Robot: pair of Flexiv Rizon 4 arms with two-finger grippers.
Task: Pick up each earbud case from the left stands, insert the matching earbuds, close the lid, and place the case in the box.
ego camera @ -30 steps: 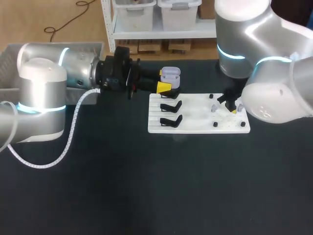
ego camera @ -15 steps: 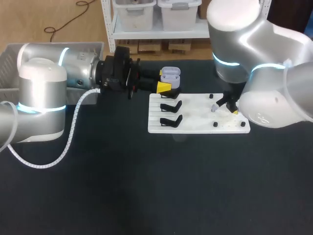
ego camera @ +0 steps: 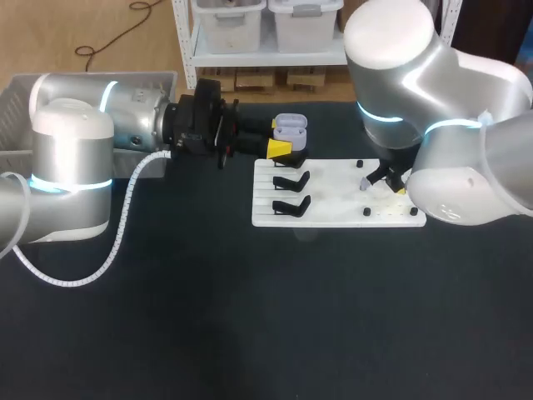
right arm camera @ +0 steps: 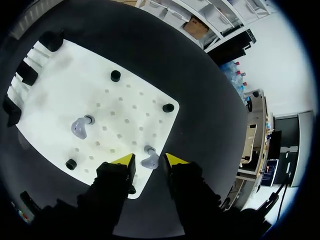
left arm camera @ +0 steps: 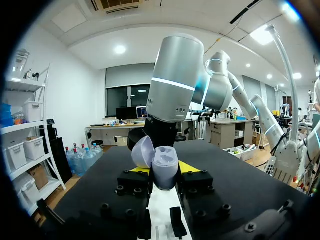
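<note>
My left gripper (ego camera: 280,148) is shut on an open lavender earbud case (ego camera: 290,127), held above the far left corner of the white board (ego camera: 333,215). In the left wrist view the case (left arm camera: 164,170) sits upright between the yellow-tipped fingers (left arm camera: 189,167), its lid (left arm camera: 143,151) tipped back. My right gripper (right arm camera: 149,159) is down at the board's right side, open, with a lavender earbud (right arm camera: 150,161) between its tips and a thin gap on each side. A second earbud (right arm camera: 80,127) lies on the board ahead of it, also seen in the head view (ego camera: 365,183).
Three empty black stands (ego camera: 291,180) (ego camera: 291,205) rise at the board's left side. Small black pegs (right arm camera: 115,76) (right arm camera: 168,108) dot the board. A grey box (ego camera: 12,108) stands at the far left behind my left arm.
My right gripper's fingers have narrowed around the earbud on the board's right side, and the right arm has come down a little over it. The left arm and case have not moved.
</note>
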